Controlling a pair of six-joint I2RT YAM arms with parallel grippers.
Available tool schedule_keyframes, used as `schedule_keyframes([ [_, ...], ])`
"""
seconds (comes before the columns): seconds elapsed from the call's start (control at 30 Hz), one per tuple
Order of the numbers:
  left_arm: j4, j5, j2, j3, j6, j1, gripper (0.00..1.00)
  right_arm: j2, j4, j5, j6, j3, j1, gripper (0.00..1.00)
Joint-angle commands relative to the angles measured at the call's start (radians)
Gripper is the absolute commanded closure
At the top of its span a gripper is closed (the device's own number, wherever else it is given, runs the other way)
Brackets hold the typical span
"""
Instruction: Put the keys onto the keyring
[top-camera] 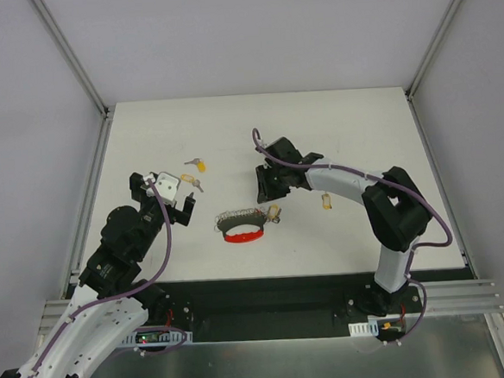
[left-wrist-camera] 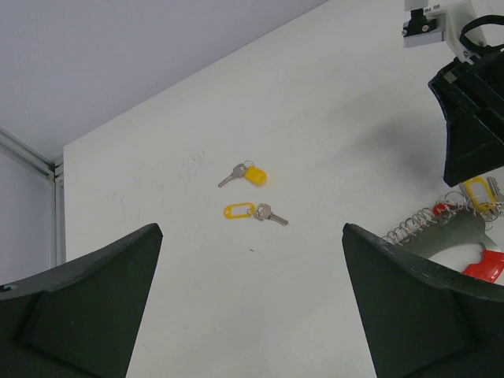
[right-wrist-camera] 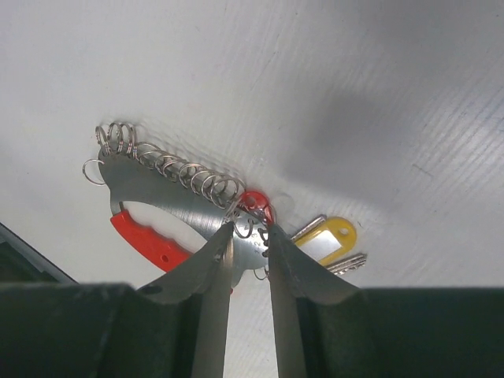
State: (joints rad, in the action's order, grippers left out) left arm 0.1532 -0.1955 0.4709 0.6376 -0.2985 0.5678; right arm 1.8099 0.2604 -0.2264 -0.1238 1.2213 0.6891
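From above, the keyring (top-camera: pixel 244 236) lies on the tabletop (top-camera: pixel 343 131) beside the right gripper (top-camera: pixel 266 198). The left gripper (left-wrist-camera: pixel 252 232), spread wide, faces two yellow keys (left-wrist-camera: pixel 255 176). Right wrist: narrowly parted tips straddle the keyring's steel rings near its red end; whether they pinch is unclear.

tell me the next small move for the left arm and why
Probably lower the left gripper onto the nearer loose key and close on it. Its jaws stand wide open above that key, which lies apart from the keyring, while the right gripper sits with its tips at the keyring's small rings.
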Motion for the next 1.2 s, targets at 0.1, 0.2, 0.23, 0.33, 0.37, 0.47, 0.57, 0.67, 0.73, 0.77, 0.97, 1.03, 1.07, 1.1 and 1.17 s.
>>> schedule_keyframes([
  [0.1,-0.041,-0.021,-0.002,0.002,0.012,-0.009,0.01,0.049,0.076,-0.008,-0.033,0.067,-0.008,0.73],
  [0.2,-0.043,-0.018,0.000,0.002,0.013,-0.008,0.01,0.069,0.089,-0.008,-0.030,0.078,-0.010,0.74],
  [0.23,-0.043,-0.018,-0.002,0.001,0.012,-0.008,0.01,0.074,0.089,-0.013,-0.030,0.081,-0.010,0.74],
  [0.33,-0.041,-0.016,-0.002,0.001,0.012,-0.009,0.01,0.092,0.088,-0.027,-0.031,0.087,-0.010,0.75],
  [0.37,-0.041,-0.016,0.000,0.002,0.012,-0.008,0.01,0.100,0.088,-0.028,-0.031,0.089,-0.008,0.75],
  [0.47,-0.041,-0.015,-0.002,0.002,0.012,-0.009,0.01,0.109,0.086,-0.027,-0.030,0.092,-0.010,0.77],
  [0.57,-0.041,-0.013,-0.002,0.002,0.013,-0.009,0.01,0.117,0.085,-0.027,-0.030,0.099,-0.010,0.80],
  [0.67,-0.041,-0.012,-0.002,0.002,0.015,-0.009,0.01,0.127,0.085,-0.028,-0.033,0.104,-0.011,0.83],
  [0.73,-0.041,-0.010,-0.003,0.002,0.015,-0.009,0.01,0.134,0.085,-0.031,-0.034,0.106,-0.011,0.85],
  [0.77,-0.041,-0.010,-0.002,0.004,0.015,-0.009,0.01,0.134,0.085,-0.031,-0.034,0.107,-0.011,0.86],
  [0.97,-0.041,-0.007,-0.005,0.002,0.021,-0.009,0.01,0.097,0.065,-0.014,-0.030,0.092,-0.010,0.99],
  [1.03,-0.041,-0.004,-0.005,0.004,0.025,-0.009,0.01,0.072,0.043,-0.004,-0.017,0.077,-0.011,0.99],
  [1.07,-0.041,-0.004,-0.002,0.005,0.036,-0.009,0.01,0.036,0.031,-0.001,-0.008,0.067,-0.011,0.99],
  [1.1,-0.041,-0.001,0.002,0.007,0.041,-0.009,0.01,0.017,0.004,0.004,-0.002,0.051,-0.011,0.99],
  [1.17,-0.044,0.008,0.011,0.013,0.064,-0.009,0.01,-0.027,-0.030,0.013,0.027,0.029,-0.011,0.99],
])
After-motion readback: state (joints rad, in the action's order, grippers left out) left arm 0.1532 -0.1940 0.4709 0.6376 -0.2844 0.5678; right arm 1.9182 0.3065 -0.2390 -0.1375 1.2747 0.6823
